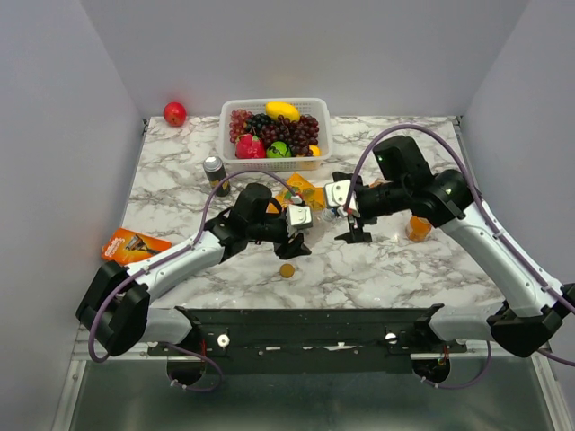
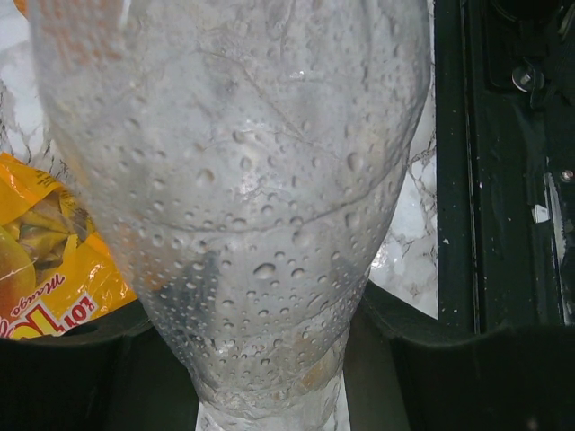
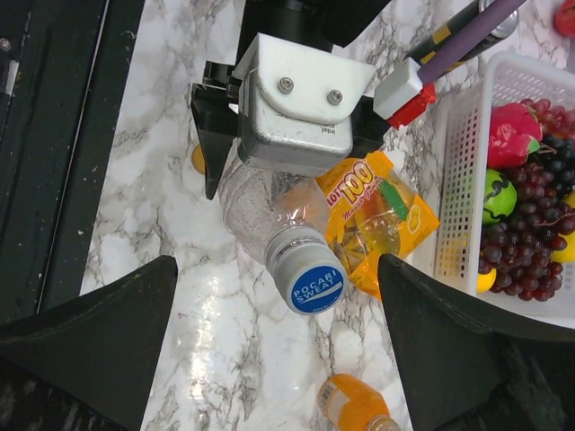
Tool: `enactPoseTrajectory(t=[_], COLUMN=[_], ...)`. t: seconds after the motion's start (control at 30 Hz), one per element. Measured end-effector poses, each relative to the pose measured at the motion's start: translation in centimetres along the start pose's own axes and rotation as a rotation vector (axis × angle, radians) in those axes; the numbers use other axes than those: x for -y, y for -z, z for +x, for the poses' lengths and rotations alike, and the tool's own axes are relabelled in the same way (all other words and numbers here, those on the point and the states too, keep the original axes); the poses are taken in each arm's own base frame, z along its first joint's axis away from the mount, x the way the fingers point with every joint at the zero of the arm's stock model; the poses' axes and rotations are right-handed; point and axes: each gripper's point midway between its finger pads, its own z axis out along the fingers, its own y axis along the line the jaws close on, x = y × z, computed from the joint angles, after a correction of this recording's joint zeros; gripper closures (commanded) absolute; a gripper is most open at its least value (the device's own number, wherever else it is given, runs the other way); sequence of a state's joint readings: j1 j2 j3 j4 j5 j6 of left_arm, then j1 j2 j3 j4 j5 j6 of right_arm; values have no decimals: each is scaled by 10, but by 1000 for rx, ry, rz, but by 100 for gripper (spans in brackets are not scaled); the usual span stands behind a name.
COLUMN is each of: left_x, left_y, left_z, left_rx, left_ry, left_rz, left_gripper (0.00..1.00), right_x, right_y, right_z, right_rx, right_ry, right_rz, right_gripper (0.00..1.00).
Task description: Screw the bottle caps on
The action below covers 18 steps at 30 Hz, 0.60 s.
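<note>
- Left gripper (image 1: 298, 242): jaws closed part-way around the body of the colourless bottle (image 3: 256, 202). The bottle is gripped tilted, with its neck pointing toward the right arm. Droplets cover its inner wall.
- White cap (image 3: 317, 287): blue "POCARI SWEAT" face, sitting on the neck of the held bottle. How far it is screwed down cannot be told.
- Right gripper (image 1: 353, 232): jaws spread wide and holding nothing. In its wrist view, 1 finger stands on each side of the capped neck, and neither touches it.
- Orange cap (image 1: 287, 269): lies alone on the marble table (image 1: 395, 269), just in front of the left gripper on the side of the arm bases.
- Orange bottle (image 1: 418, 227): lies on its side beneath the right arm, well apart from the held bottle.
- Snack packet (image 3: 382, 215): yellow-orange, between the held bottle and the basket (image 1: 260, 164) of fruit.
- Dark can (image 1: 216, 175): upright, just left of the basket.
- Red apple (image 1: 174, 113): in the back-left corner.
</note>
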<state>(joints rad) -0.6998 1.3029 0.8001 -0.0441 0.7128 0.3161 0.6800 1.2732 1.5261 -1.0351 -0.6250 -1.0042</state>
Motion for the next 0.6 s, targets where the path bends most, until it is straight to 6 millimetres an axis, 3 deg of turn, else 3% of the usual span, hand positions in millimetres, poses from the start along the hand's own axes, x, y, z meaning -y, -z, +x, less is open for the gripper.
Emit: enactPoseTrajectory(t=[0.6], left_x=[-10], left_y=[4], left_z=[-16], left_rx=[70], left_ry=[112], left_rz=[-34], left_gripper=[100], right_x=[8], right_y=[-5], right_z=[20], right_rx=[-77], right_ry=[5], right_rz=[37], right_gripper=[5])
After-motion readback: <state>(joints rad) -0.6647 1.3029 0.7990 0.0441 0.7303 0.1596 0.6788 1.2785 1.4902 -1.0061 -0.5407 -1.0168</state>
